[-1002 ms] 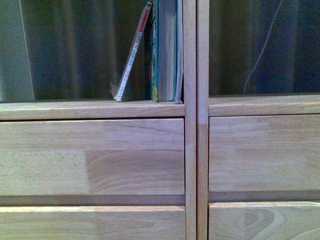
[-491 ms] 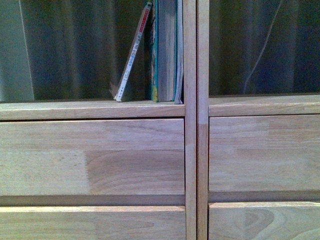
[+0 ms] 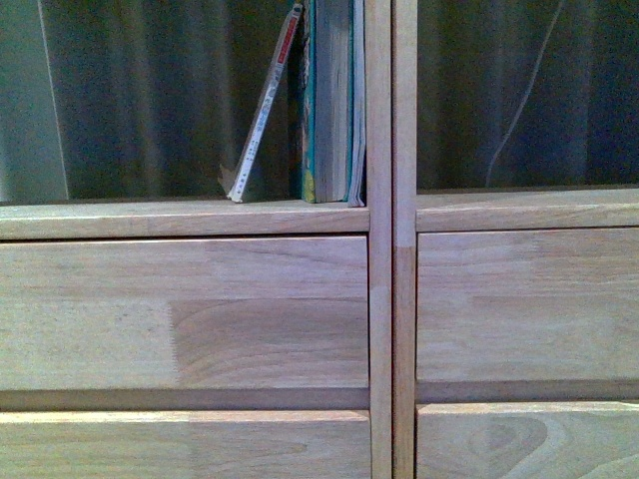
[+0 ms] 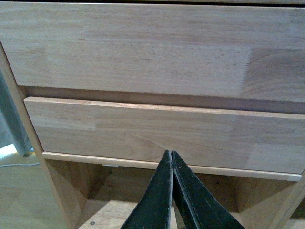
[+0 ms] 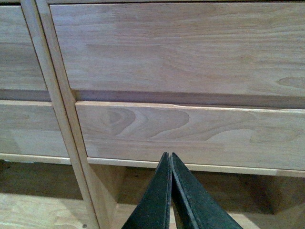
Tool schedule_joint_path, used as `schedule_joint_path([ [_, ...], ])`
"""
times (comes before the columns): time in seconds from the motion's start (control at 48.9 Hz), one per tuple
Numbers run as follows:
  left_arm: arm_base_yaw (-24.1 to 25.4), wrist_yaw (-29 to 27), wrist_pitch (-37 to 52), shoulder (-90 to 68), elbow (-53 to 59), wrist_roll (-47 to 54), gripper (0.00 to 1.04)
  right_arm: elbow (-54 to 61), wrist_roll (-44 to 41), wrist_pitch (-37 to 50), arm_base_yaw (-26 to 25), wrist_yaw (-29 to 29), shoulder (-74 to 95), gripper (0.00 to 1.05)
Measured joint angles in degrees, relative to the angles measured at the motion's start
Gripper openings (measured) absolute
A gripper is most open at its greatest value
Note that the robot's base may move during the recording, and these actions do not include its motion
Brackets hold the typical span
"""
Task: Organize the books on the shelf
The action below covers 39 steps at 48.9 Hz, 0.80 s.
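Observation:
In the front view a thin softcover with a red-white spine [image 3: 266,105] leans rightward against thicker teal paperbacks [image 3: 329,100] that stand upright at the right end of the left shelf unit [image 3: 180,220], against its side post. Neither gripper shows in the front view. My left gripper [image 4: 170,153] is shut and empty, low in front of the left unit's lower drawer front [image 4: 157,133]. My right gripper [image 5: 169,155] is shut and empty, low in front of the right unit's lower drawer front [image 5: 190,133].
The twin unit [image 3: 529,210] adjoins on the right; its open compartment holds no books in view. A dark curtain hangs behind the open backs. A pale cable [image 3: 524,95] hangs behind the right compartment. Below the drawers are open gaps above a wooden floor [image 4: 28,191].

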<state>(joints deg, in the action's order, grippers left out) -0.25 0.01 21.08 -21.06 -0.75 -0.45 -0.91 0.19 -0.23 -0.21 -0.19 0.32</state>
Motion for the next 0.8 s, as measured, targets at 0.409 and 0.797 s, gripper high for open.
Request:
schedule_joint_path([
  [0.409,0.0,0.0,-9.5,9.6,0.0,0.0,0.03,0.0,0.0,0.0,0.0,0.0,0.0,0.03],
  [0.797,0.0,0.0,-20.9,20.6,0.0,0.1,0.03,0.0,0.0,0.0,0.0,0.0,0.0,0.03],
])
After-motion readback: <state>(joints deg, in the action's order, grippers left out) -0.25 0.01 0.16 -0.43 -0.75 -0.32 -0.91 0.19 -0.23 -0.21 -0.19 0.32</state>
